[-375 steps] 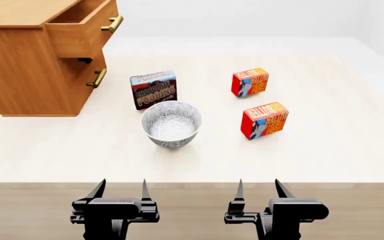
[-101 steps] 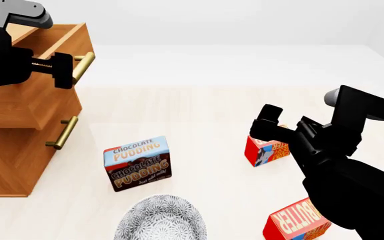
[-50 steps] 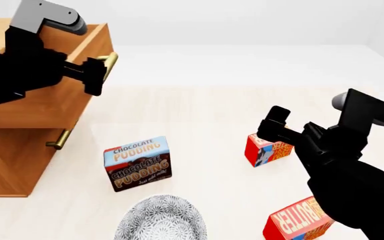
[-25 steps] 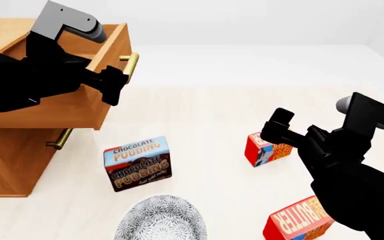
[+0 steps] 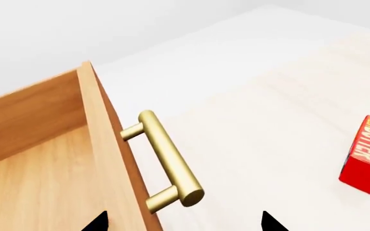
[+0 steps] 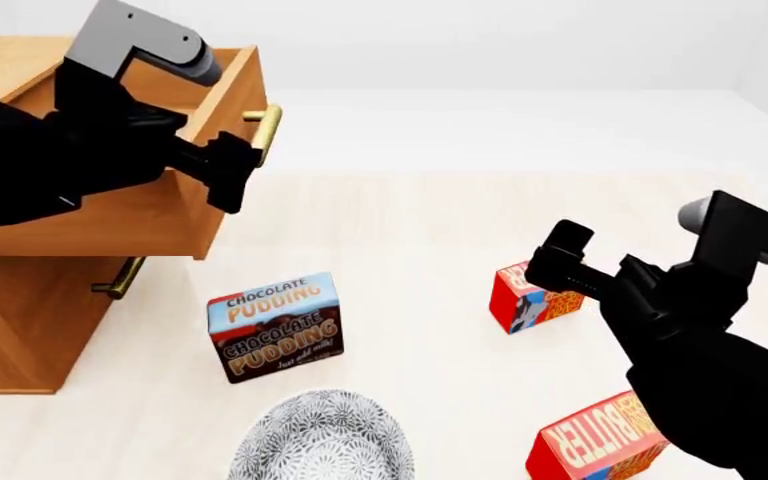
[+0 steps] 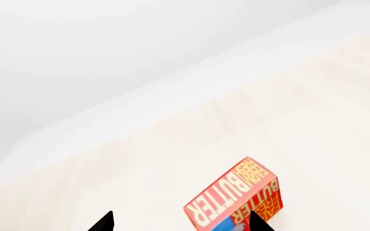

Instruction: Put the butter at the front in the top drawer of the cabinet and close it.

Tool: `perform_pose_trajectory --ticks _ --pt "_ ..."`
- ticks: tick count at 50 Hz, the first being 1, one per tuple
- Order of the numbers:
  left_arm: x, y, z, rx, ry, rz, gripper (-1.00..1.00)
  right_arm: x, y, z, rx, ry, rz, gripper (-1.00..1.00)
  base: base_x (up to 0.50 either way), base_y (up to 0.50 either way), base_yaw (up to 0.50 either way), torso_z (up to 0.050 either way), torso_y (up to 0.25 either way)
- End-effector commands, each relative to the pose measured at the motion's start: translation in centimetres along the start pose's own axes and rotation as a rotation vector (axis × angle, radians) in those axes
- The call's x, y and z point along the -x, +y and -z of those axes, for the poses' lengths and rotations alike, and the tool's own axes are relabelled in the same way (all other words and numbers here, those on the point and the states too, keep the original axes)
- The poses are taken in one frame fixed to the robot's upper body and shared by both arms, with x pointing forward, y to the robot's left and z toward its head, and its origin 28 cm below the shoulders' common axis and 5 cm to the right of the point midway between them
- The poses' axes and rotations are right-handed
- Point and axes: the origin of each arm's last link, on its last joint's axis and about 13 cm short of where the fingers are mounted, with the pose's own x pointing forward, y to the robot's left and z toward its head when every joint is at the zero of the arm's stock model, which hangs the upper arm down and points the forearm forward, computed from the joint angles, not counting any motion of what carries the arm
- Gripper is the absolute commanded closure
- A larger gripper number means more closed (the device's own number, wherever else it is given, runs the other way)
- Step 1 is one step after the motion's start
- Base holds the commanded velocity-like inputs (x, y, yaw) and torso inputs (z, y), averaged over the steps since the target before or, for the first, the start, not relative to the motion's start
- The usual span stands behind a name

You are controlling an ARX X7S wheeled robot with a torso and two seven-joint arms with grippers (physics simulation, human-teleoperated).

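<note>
The orange-brown wooden cabinet [image 6: 17,320] is seen at the table's left edge with its upper wooden drawer [image 6: 131,215] pulled out, the wide-spread left gripper [image 6: 231,172] astride its brass bar handle [image 5: 167,160], while the red-orange butter carton [image 6: 595,445] at the front edge lies beside the wide-spread, empty right gripper [image 6: 564,265].

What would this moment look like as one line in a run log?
left fingers: at brass bar handle of orange-brown wooden top drawer, open | right fingers: above far red-orange butter carton, nothing held
</note>
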Motion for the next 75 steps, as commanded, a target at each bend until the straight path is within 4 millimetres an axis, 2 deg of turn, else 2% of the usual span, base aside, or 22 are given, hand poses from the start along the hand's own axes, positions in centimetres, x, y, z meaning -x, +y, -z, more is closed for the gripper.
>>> perform_pose_trajectory --ticks 1,12,26,33,39,44,49,52,66,75 --pt "0.3 -1.1 -0.9 0.004 -0.042 0.101 -1.0 0.1 -0.1 0.1 -0.003 0.001 -0.002 -1.0 0.0 0.0 0.0 0.0 0.0" --pt "1.1 -0.8 -1.2 -0.014 -0.048 0.036 -1.0 0.3 0.1 0.1 0.0 0.003 -0.012 -1.0 0.0 0.0 0.0 0.0 0.0" --pt "3.5 -0.9 -2.2 -0.057 -0.091 -0.055 -1.0 0.8 0.1 0.0 0.004 -0.001 -0.027 -1.0 0.0 0.0 0.0 0.0 0.0" --pt "5.6 -1.8 -2.7 -0.084 -0.17 -0.084 -1.0 0.9 0.0 0.2 0.005 0.0 -0.032 -1.0 0.0 0.0 0.0 0.0 0.0" --pt "7.6 -3.2 -2.2 -0.038 -0.375 -0.213 -1.0 0.8 -0.1 0.3 0.0 0.0 -0.03 -1.0 0.0 0.0 0.0 0.0 0.0" --pt "8.7 -4.8 0.0 0.017 -0.585 -0.386 -1.0 0.6 0.0 0.3 -0.002 -0.001 -0.027 -1.0 0.0 0.0 0.0 0.0 0.0" --pt "7.8 -6.6 5.2 0.129 -0.769 -0.52 -1.0 0.5 0.1 0.3 0.005 -0.017 -0.022 -1.0 0.0 0.0 0.0 0.0 0.0" --pt "7.5 -7.3 7.0 0.156 -0.838 -0.575 -1.0 0.4 0.2 0.4 0.02 -0.026 -0.013 -1.0 0.0 0.0 0.0 0.0 0.0" --pt "8.8 -10.3 11.6 0.226 -1.018 -0.668 -1.0 0.5 0.8 0.1 0.045 -0.089 0.005 -1.0 0.0 0.0 0.0 0.0 0.0" --pt "7.8 -10.4 13.8 0.242 -1.02 -0.747 -1.0 0.9 1.2 0.1 0.058 -0.111 0.042 -1.0 0.0 0.0 0.0 0.0 0.0"
